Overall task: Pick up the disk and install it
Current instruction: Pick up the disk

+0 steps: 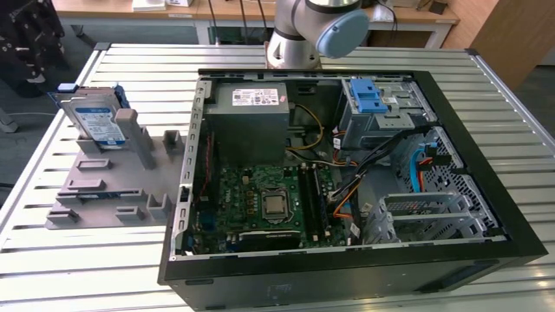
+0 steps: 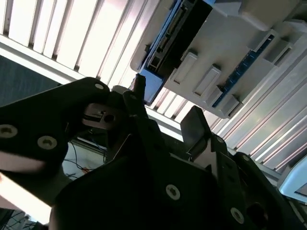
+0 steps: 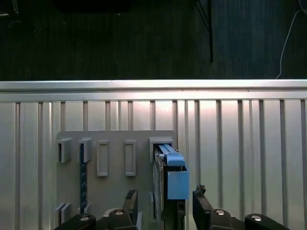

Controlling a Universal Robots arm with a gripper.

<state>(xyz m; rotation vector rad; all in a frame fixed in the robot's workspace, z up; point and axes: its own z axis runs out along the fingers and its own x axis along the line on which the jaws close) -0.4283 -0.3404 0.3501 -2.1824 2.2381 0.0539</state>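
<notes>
Hovering open and empty, the pincer (image 3: 165, 192) faces the disk (image 3: 176, 182) — upright, edge-on, straight ahead between its two fingers (image 3: 202, 207).

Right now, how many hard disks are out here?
1. The disk stands on edge in the grey holder, at the exterior view's left of the open computer case. Others may sit hidden inside the case.

In the exterior view's upper left, the grey holder (image 1: 106, 190) hid the lower part of the disk (image 1: 97, 120); the top edge cut off my arm (image 1: 305, 32).
</notes>
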